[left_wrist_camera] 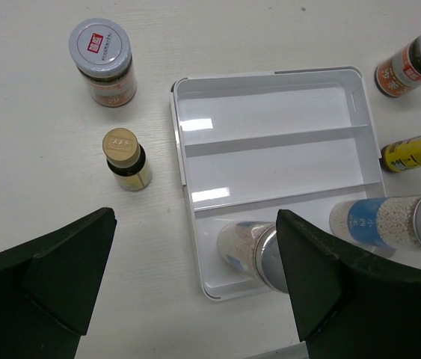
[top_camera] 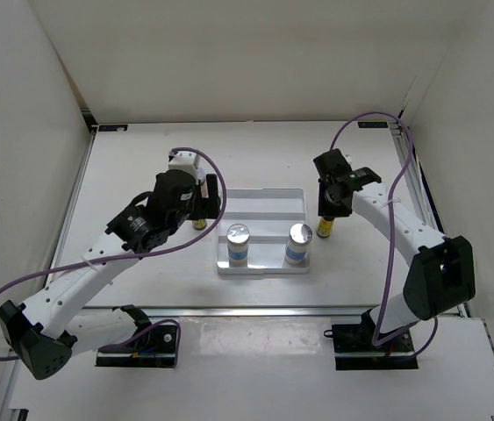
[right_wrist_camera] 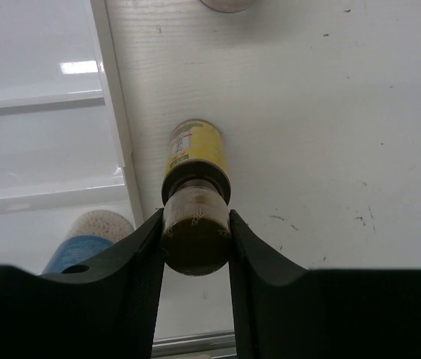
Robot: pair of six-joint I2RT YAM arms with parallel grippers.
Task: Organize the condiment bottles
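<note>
My right gripper [right_wrist_camera: 195, 241] is shut on the cap of a slim amber bottle with a yellow label [right_wrist_camera: 195, 149], which stands on the table just right of the white tray [right_wrist_camera: 38, 142]. From above, this gripper [top_camera: 330, 209] sits over that bottle [top_camera: 325, 230]. Two silver-capped bottles [top_camera: 239, 242] [top_camera: 299, 241] stand in the tray's near compartment. My left gripper [left_wrist_camera: 195, 288] hangs open and empty just left of the tray's far half. Left of the tray stand a second slim amber bottle [left_wrist_camera: 126, 158] and a squat jar with a pinkish lid [left_wrist_camera: 102, 60]. Another squat jar [left_wrist_camera: 412, 67] stands at the tray's right.
The tray [top_camera: 264, 203] has three long compartments; the two far ones hold nothing. White walls enclose the table on three sides. The left arm reaches over the table's left half, the right arm over the right edge.
</note>
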